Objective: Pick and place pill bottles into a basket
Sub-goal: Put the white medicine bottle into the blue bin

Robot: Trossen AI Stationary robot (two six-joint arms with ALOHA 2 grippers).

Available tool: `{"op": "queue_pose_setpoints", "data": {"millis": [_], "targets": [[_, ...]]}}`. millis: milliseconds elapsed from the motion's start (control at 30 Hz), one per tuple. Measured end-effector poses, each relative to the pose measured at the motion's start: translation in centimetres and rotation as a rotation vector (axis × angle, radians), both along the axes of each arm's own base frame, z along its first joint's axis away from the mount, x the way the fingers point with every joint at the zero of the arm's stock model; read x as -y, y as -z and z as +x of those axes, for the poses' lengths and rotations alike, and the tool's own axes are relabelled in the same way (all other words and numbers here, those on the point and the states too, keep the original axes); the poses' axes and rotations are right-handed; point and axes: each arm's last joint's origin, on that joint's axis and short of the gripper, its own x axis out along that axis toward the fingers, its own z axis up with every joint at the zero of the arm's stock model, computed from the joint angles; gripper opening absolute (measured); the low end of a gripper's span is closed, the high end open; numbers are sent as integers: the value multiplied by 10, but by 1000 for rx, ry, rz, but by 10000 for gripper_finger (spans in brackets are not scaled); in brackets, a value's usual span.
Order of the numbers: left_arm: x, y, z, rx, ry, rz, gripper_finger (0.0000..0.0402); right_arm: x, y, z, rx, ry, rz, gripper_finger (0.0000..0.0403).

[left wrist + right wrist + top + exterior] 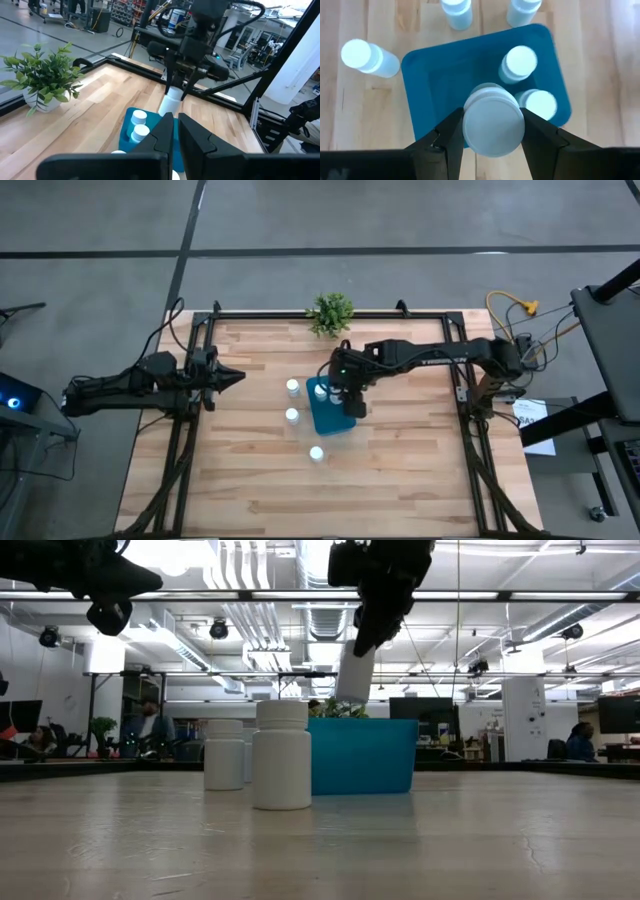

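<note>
My right gripper (345, 387) hangs over the teal-blue basket (330, 418) at the table's middle and is shut on a white pill bottle (354, 675). Two more bottles (520, 62) (540, 104) stand upright inside the basket (450, 75). Three bottles stand on the table to the basket's left: two (292, 387) (292, 415) close beside it and one (316, 452) nearer the front edge. My left gripper (238, 377) is shut and empty, above the table's left part, pointing toward the basket. My right gripper pinches the bottle's top end, at the sides of its round cap (468, 125), between its two fingers (540, 135). The fingers come from above, pointing down. The bottle hangs below them, slightly tilted, its base (351, 698) clear above the basket's rim.
A small green potted plant (331, 312) stands at the table's far edge, behind the basket. A black frame rail (300, 313) runs around the table. Bare wood lies to the basket's right and along the near edge. People show in the room beyond the table.
</note>
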Motion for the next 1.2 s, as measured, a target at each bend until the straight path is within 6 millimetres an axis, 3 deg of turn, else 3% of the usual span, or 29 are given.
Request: {"op": "queue_pose_setpoints", "data": {"millis": [600, 1200], "targets": [[0, 0, 0, 2, 0, 0, 8, 0, 35, 17, -83, -58, -7, 149], [0, 0, -1, 3, 0, 1, 8, 3, 53, 10, -136, -78, -6, 149]]}}
